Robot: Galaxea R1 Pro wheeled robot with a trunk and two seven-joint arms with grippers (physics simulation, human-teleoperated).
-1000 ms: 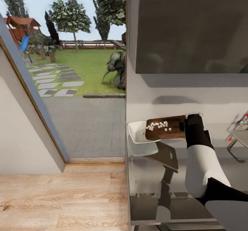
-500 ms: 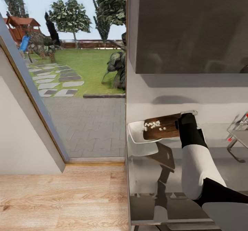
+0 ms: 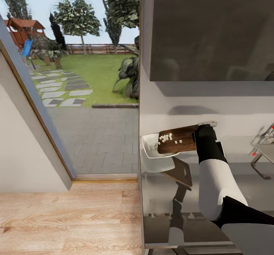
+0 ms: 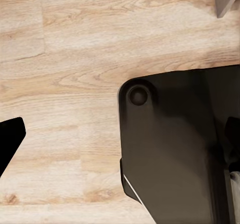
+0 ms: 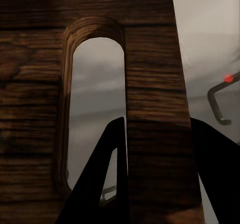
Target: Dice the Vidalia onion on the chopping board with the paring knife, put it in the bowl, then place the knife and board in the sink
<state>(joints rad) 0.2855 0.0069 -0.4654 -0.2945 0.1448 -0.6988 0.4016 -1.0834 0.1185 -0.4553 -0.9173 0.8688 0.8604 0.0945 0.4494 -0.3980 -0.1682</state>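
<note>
Vidalia onion (image 3: 166, 138) dice sit on the chopping board (image 3: 177, 140), tilted over the bowl (image 3: 152, 149) at countertop (image 3: 198, 194) far-left corner. Right gripper (image 5: 155, 149) jaws pinch board's slot end. Tilt slowly; keep low edge inside rim

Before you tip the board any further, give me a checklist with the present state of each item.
1. Right claw clamped on the dark-brown wooden chopping board at its slot handle end: ok, one finger passes through the slot.
2. Board's low end over the shallow white squarish bowl: ok, it overlaps the bowl's rim.
3. Board tilted toward the bowl: ok, slightly.
4. Tiny white onion dice gathered near the low end: ok, though a few sit farther up.
5. All dice in the bowl: not ok, most remain on the board.
6. Smooth grey countertop free of spilled dice: cannot tell, the reflections hide small pieces.
</note>
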